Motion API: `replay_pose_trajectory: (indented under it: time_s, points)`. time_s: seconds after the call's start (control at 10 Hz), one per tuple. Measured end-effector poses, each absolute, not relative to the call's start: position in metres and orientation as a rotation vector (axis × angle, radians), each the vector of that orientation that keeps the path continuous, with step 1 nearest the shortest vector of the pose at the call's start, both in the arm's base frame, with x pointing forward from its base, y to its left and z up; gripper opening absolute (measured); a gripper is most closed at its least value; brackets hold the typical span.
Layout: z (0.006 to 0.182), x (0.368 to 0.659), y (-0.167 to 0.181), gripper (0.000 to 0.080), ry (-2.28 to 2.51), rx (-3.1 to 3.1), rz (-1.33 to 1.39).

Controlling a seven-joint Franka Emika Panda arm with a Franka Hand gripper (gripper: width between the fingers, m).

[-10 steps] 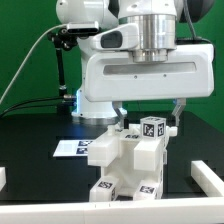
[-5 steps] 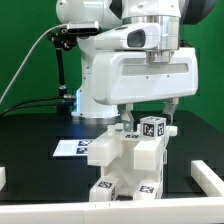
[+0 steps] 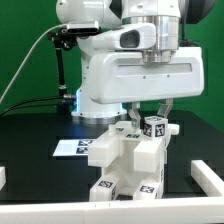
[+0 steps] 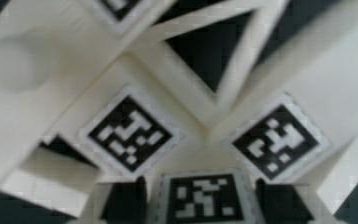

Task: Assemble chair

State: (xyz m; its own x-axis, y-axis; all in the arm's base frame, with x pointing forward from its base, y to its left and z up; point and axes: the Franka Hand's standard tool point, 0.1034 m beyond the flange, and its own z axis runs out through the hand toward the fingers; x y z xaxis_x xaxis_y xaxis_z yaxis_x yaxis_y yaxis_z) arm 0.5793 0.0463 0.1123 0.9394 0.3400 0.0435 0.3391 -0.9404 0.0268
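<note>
Now gripper (image 3: 149, 107) more closed vs before, same height over chair (image 3: 130, 155).

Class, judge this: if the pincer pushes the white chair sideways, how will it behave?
The chair looks rigid: blocky plastic slabs, so probably no flex. Its stacked, tallish shape suggests it may tip rather than slide. The pincer grips the top of it; whether the joints would hold is unclear.

One robot arm (image 3: 130, 60) stood over one partly built chair (image 3: 130, 155), beside one marker board (image 3: 72, 148) on one table (image 3: 30, 150).
</note>
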Motion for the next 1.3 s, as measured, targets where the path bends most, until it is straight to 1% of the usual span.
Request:
replay_pose_trajectory:
  time_s: [0.5,1.3]
  points:
    - [0.1122,0.5781,0.0507,0.0285,0.027,3.131,0.073]
    - [0.1123,0.5810,0.0519,0.0286,-0.972,3.022,0.066]
